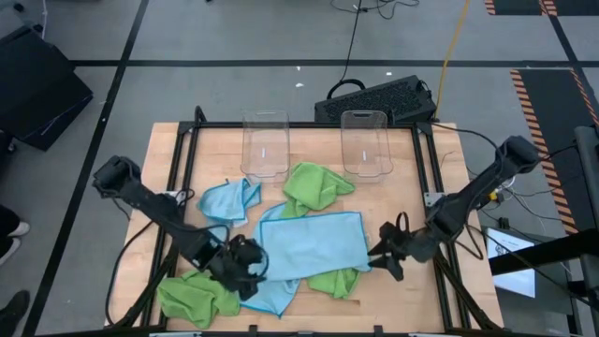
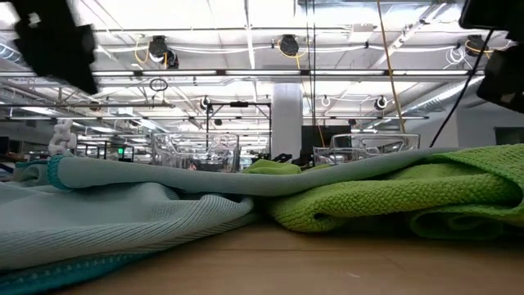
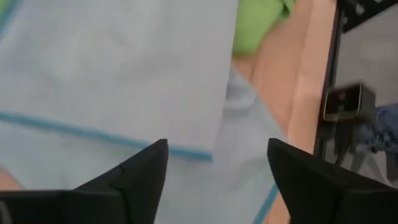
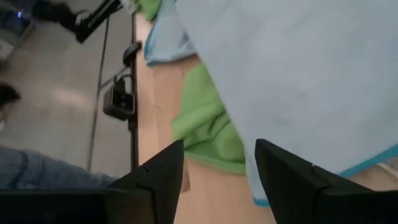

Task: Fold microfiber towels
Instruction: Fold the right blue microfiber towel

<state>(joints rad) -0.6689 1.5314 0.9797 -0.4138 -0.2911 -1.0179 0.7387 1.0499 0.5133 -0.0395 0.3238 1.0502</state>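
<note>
Two arms over a wooden table strewn with towels. The flat blue towel lies spread near the table's middle, partly over a green towel at its near right corner and over more blue cloth at its near left. It looks laid out smooth so that it can be folded again next; it is already folded over once.

The left gripper hangs at the flat towel's near left corner. Its fingers stand well apart with only cloth showing between them, and nothing is pinched. The right gripper sits just off the towel's right edge. Its fingers are parted, with the towel's hem and the green towel in the gap beyond, and it holds nothing. With one gripper at each side of the same cloth, the likely reason for the placement is a two-handed lift of opposite corners.

Other towels wait around it: a crumpled blue towel to the left, a bunched green towel at the far side, and a green heap at the near left corner.

Two clear bins stand upright side by side along the far edge. As far as can be seen, both are empty, presumably there to receive folded towels.
</note>
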